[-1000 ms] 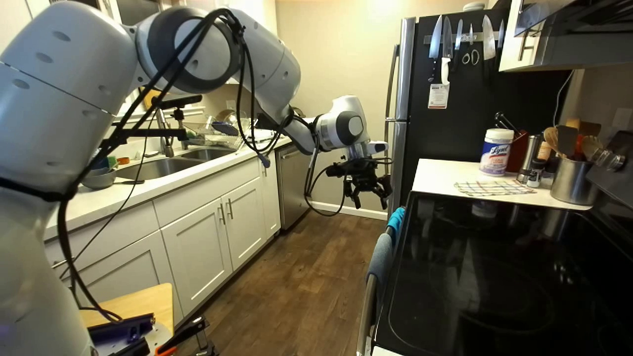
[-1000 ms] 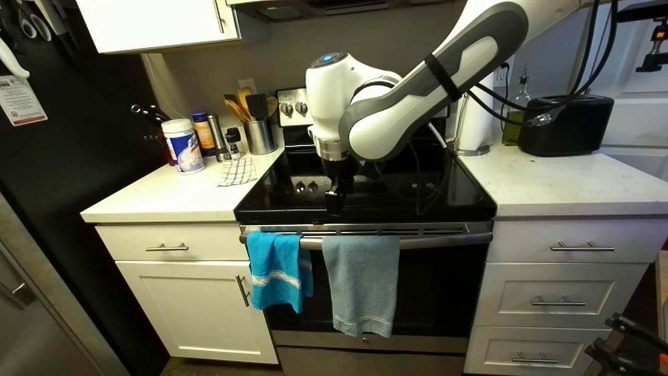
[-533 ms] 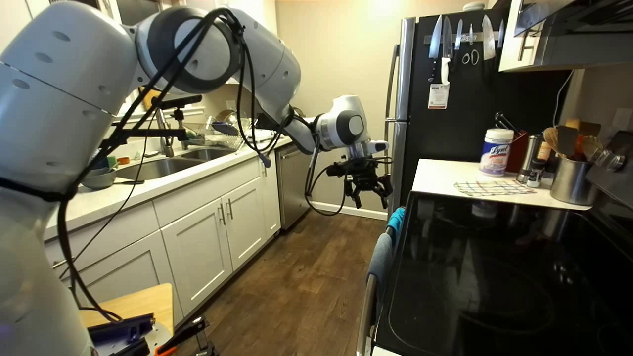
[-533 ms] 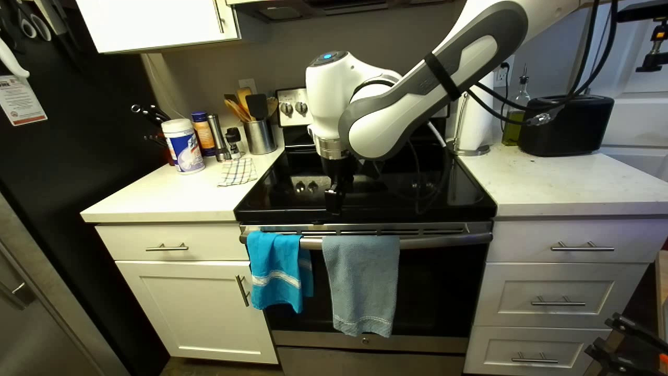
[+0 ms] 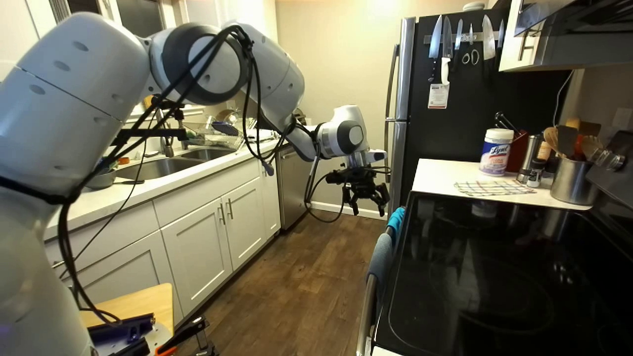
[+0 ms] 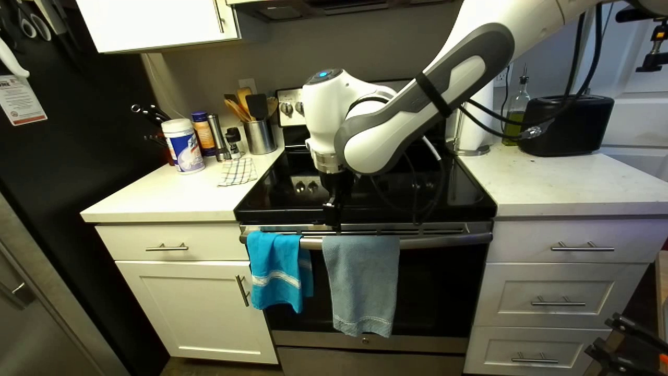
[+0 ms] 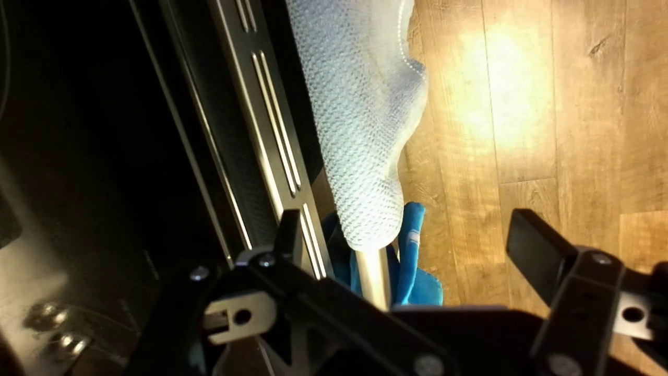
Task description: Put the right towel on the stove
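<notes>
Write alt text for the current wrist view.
Pale gray-blue towel draped over an oven door handle, with open, empty jaws across the lower frame. A bright blue towel, partly hidden, appears just below it; black glass stovetop fills the left, wood-plank floor the right.

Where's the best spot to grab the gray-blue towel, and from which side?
Probably its top fold, coming down from above with jaws open. The towel is draped over the oven handle, so the fold sits high while the rest hangs. Pinch lightly: the handle runs inside.
</notes>
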Robot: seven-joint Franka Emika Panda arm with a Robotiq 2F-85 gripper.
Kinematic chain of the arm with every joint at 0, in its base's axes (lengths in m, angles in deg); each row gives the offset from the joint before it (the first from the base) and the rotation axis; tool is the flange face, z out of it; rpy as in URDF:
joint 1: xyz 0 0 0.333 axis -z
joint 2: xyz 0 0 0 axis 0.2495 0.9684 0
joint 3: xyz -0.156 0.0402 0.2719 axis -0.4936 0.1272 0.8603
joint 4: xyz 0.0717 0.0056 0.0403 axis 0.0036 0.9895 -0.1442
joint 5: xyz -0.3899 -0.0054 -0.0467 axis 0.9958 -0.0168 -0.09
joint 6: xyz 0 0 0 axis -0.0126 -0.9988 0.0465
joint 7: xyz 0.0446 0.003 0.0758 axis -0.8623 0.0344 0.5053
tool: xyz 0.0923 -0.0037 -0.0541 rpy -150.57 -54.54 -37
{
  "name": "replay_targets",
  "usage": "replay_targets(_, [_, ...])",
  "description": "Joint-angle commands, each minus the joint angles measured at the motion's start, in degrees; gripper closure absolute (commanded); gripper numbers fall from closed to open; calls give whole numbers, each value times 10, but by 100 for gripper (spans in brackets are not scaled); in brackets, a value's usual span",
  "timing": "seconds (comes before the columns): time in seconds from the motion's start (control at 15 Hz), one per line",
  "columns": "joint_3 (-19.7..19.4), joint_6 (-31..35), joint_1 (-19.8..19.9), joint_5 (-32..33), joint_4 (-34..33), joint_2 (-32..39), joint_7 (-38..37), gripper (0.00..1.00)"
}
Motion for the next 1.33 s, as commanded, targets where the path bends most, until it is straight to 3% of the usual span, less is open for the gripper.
replay_targets(0.0, [-6, -10, -10, -7, -51, 48, 16, 0])
replay_targets(0.53, [-7, -47, -17, -14, -139, 133, 57, 0])
replay_targets(0.93, [-5, -113, -14, -5, -158, 147, 126, 0])
replay_targets(1.27, [-14, -114, -16, 13, -157, 155, 156, 0])
